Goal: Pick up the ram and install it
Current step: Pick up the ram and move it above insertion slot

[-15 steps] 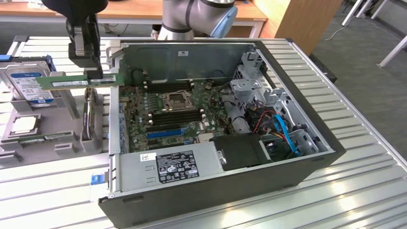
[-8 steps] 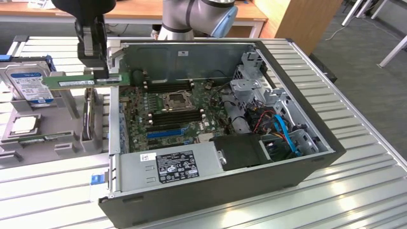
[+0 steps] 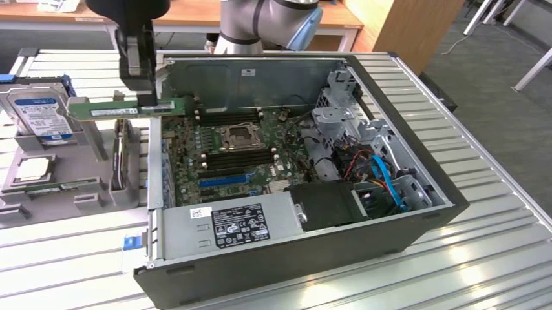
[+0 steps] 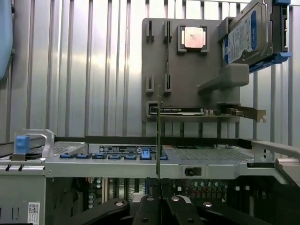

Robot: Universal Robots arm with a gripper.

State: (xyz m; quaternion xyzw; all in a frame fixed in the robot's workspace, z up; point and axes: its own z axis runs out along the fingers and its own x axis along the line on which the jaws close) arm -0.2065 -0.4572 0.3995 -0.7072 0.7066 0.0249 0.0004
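Green ram (image 3: 103, 110), pinched at its upper edge by the end effector (image 3: 142, 95), hangs level over one wall of the open computer case (image 3: 302, 271); slatted metal bench (image 3: 500, 258) beneath.

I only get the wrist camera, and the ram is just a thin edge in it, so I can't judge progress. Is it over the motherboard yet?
Observer: Not quite. In the exterior view the end effector holds the ram in the air above the computer case, at its edge on that view's left. Only one end reaches over the board.
Operator: Where are the slots from there?
Observer: The black memory slots lie further toward that view's right, on either side of the processor socket.
Operator: Is the stick lined up with them?
Observer: Roughly. Both run across that view from left to right.
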